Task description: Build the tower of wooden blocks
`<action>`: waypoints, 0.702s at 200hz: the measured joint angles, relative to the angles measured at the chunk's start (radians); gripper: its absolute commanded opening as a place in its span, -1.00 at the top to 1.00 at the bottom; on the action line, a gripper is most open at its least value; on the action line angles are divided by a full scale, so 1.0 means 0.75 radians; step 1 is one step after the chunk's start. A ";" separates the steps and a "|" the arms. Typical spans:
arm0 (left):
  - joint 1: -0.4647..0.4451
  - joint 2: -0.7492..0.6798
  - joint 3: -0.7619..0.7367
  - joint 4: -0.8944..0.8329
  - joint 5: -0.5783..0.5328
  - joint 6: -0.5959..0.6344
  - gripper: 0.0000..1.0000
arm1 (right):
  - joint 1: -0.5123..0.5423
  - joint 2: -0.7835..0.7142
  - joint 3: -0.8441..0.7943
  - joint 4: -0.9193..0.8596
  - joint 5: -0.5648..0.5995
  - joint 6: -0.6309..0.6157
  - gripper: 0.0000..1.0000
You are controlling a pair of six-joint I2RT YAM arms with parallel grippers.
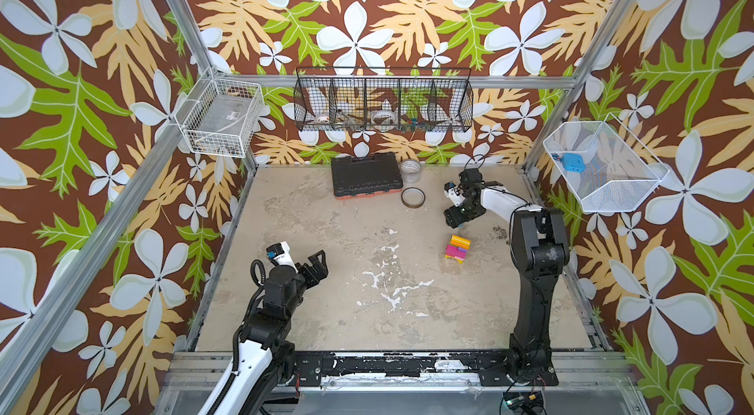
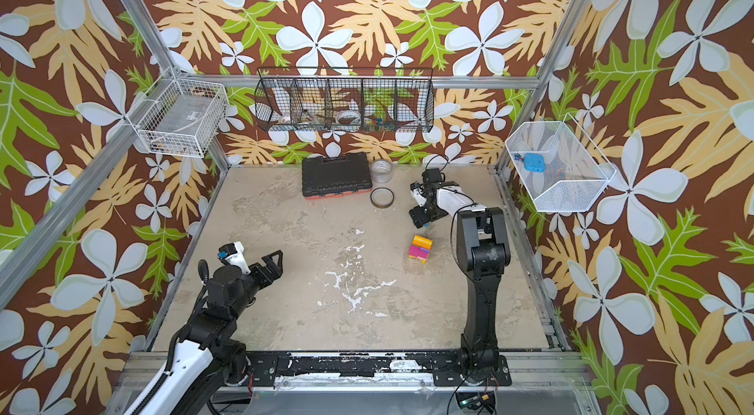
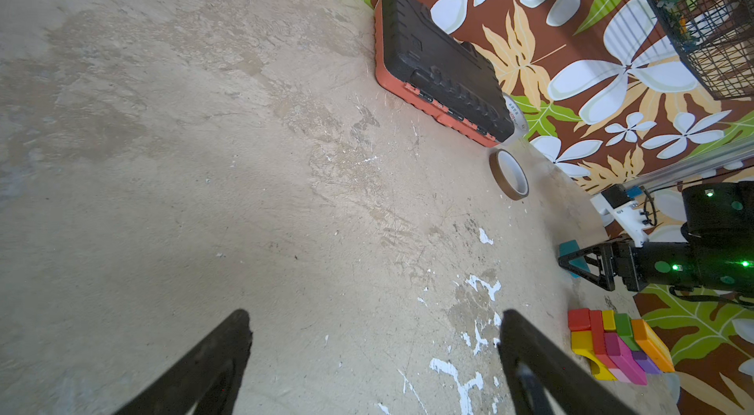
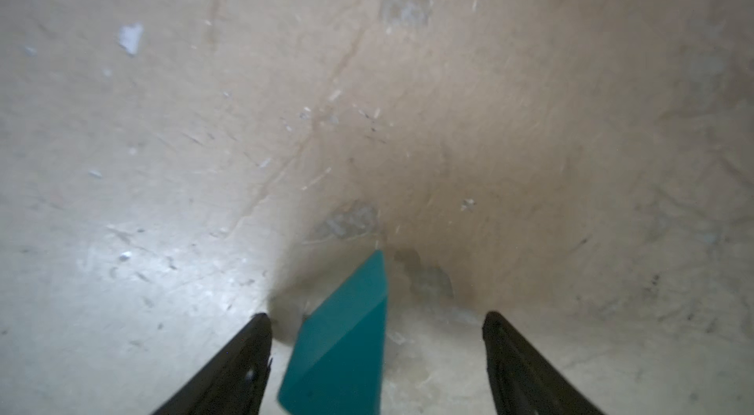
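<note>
teal block [image 4: 342, 343] between parted right fingers [image 4: 236, 368], long axis along them

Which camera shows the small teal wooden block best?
The right wrist view: the teal wooden block sits large inside the open right claw. The left wrist view catches only a corner behind that claw; in both top views it barely shows.

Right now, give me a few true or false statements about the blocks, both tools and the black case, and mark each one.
The teal block tops the stack. False: it sits between the right tool's open jaws, away from the stack.
The left tool is open and empty. True.
The black case lies at the back of the table. True.
The brown tape ring rests on the case. False: it lies on the table beside it.
</note>
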 measured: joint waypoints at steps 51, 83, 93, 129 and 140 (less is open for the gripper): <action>0.000 -0.011 -0.002 0.000 0.000 0.000 -0.92 | -0.102 -0.017 -0.044 0.045 0.001 0.015 -0.37; 0.000 -0.011 -0.003 -0.001 0.001 0.000 -0.92 | -0.186 -0.073 -0.130 0.080 0.009 0.024 -0.29; 0.000 -0.011 -0.003 -0.001 0.002 0.000 -0.91 | -0.212 -0.086 -0.146 0.080 0.008 0.025 -0.27; 0.000 -0.011 -0.003 -0.001 0.002 -0.001 -0.92 | -0.239 -0.111 -0.175 0.085 -0.003 0.014 -0.28; 0.000 -0.011 -0.003 -0.001 0.001 -0.001 -0.92 | -0.237 -0.113 -0.176 0.091 -0.037 0.009 -0.32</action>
